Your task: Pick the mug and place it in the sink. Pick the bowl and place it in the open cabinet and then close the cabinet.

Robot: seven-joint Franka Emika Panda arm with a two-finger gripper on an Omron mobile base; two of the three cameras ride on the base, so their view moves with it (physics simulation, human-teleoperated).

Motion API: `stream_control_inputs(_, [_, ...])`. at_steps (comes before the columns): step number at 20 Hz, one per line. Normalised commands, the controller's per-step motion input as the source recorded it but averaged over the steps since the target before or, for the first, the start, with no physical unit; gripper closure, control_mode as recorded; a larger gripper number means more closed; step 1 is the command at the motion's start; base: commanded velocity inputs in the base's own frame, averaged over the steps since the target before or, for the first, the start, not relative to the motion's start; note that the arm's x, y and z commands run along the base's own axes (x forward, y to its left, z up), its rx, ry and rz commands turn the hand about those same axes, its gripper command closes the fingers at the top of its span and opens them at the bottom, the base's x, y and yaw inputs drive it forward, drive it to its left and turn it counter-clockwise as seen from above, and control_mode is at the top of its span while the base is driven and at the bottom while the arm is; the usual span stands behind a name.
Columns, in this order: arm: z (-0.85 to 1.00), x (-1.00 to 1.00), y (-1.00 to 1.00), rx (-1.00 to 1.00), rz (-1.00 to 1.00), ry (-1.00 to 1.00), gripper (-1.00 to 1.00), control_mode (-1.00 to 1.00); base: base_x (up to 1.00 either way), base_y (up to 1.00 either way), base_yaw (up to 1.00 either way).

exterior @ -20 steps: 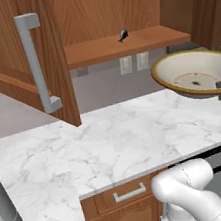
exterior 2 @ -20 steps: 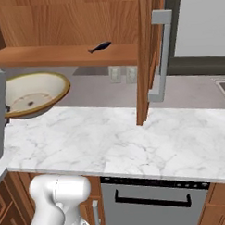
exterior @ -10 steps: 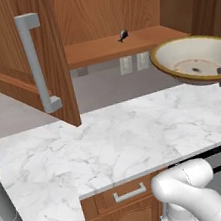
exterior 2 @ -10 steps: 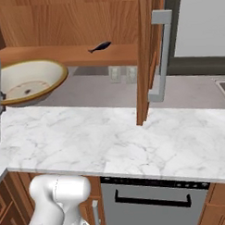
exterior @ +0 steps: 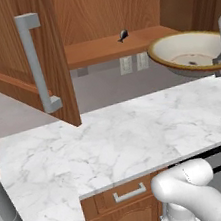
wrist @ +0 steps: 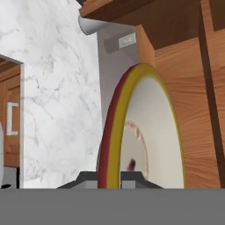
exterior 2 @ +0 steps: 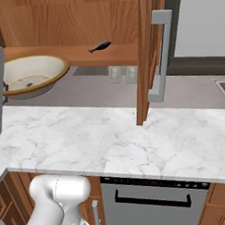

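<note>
Tan-brown, cream-lined shallow bowl (exterior: 190, 55) hangs above the marble surface (exterior: 137, 138), its rim pinched in the hand (wrist: 110, 178); brown wooden cabinet (exterior 2: 82, 23) stands open.

Bowl (exterior: 190, 57) (exterior 2: 29, 76) (wrist: 147, 136): wide, shallow, tan-brown outside with a yellowish rim, cream-white inside with a darker speckled centre; it is up in the air above the marble counter, slightly tilted, just below and in front of the cabinet shelf, and in the hand view it is seen edge-on with its rim between the finger tips. Cabinet (exterior: 102, 12) (exterior 2: 73, 23): brown wood wall unit, open, its panelled door (exterior: 34, 64) (exterior 2: 146, 57) swung out over the counter with a long vertical grey bar handle, and a wooden shelf across the bottom of the opening carrying a small dark object.
</note>
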Motion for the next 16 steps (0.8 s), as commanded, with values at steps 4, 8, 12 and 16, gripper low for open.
stream_control_inputs(4, [0.00,0.37,0.16,0.00,0.00,-0.02,1.00,-1.00,0.00,0.00,0.00])
stream_control_inputs(8, [-0.03,0.30,0.14,0.00,0.00,-0.05,1.00,-1.00,0.00,0.00,0.00])
stream_control_inputs(12, [-0.08,0.38,0.22,0.04,0.00,-0.09,1.00,-1.00,0.00,0.00,0.00])
stream_control_inputs(16, [-0.03,0.47,0.13,0.08,0.00,-0.08,1.00,-1.00,0.00,0.00,0.00])
